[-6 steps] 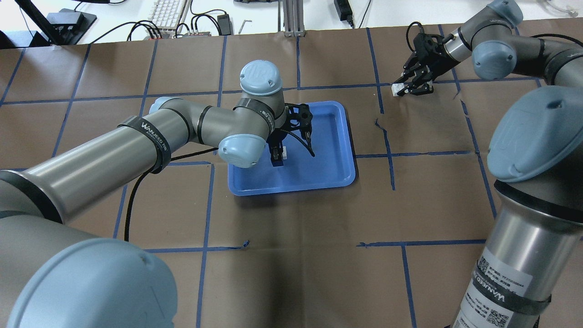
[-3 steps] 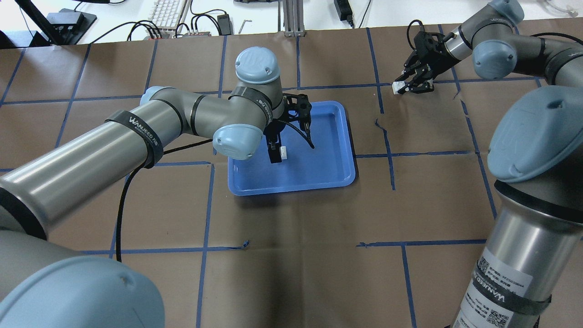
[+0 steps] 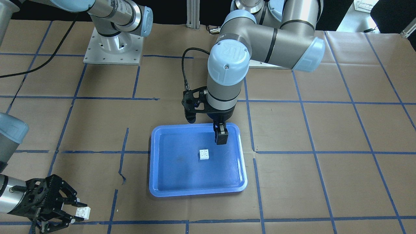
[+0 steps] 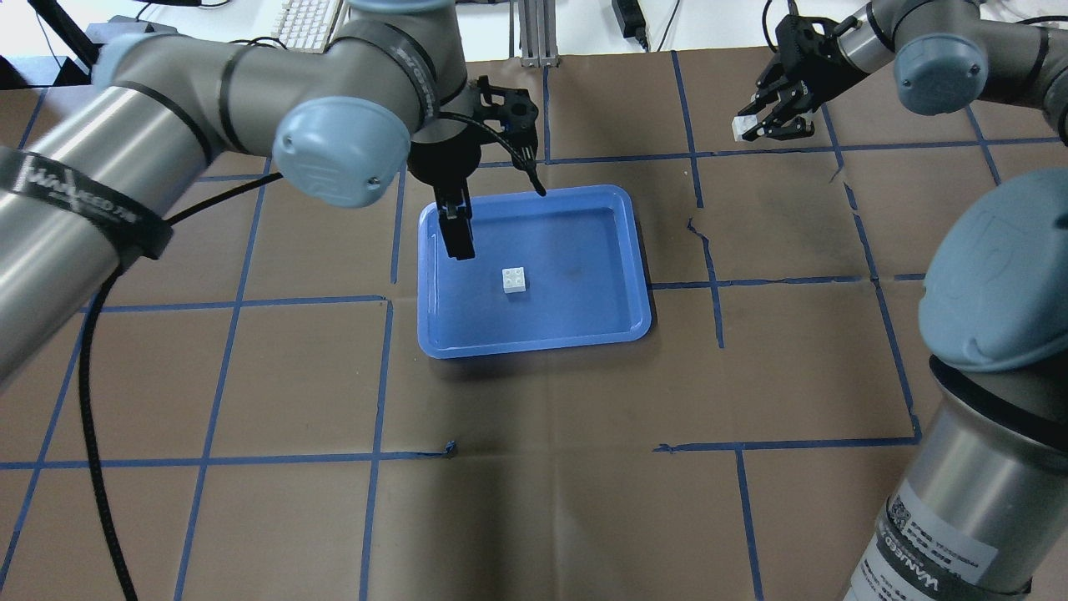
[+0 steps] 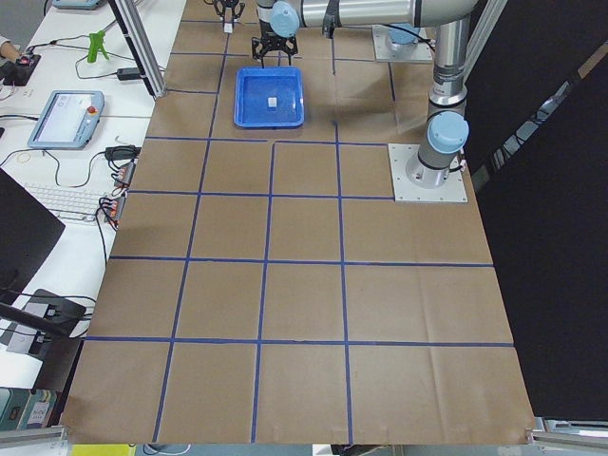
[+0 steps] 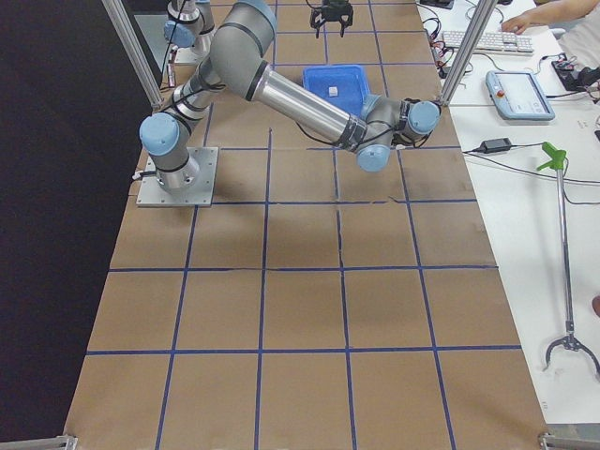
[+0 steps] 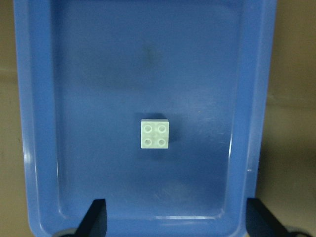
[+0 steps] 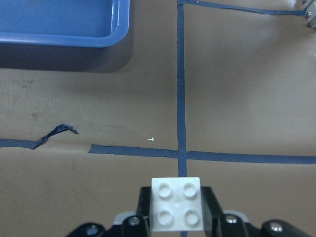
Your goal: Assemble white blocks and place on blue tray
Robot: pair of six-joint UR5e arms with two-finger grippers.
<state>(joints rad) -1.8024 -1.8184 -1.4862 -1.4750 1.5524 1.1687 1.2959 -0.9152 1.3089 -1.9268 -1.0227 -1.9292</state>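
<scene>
One white block [image 4: 514,280] lies studs up, alone, in the middle of the blue tray [image 4: 534,346]. It also shows in the front view [image 3: 204,154] and the left wrist view [image 7: 155,134]. My left gripper [image 4: 501,221] is open and empty above the tray's left end, apart from the block; its fingertips [image 7: 96,219] stand wide apart. My right gripper [image 4: 763,125] is shut on the second white block [image 4: 743,127], well to the right of the tray over the brown paper. That block shows studs up in the right wrist view [image 8: 177,203] and in the front view [image 3: 82,212].
The table is covered in brown paper with a grid of blue tape [image 4: 709,284]. A corner of the tray [image 8: 59,37] shows in the right wrist view. A keyboard [image 4: 309,21] and cables lie beyond the far edge.
My left gripper has risen and pulled back from the block on the tray, which now lies free. My right gripper has risen a little with its block.
</scene>
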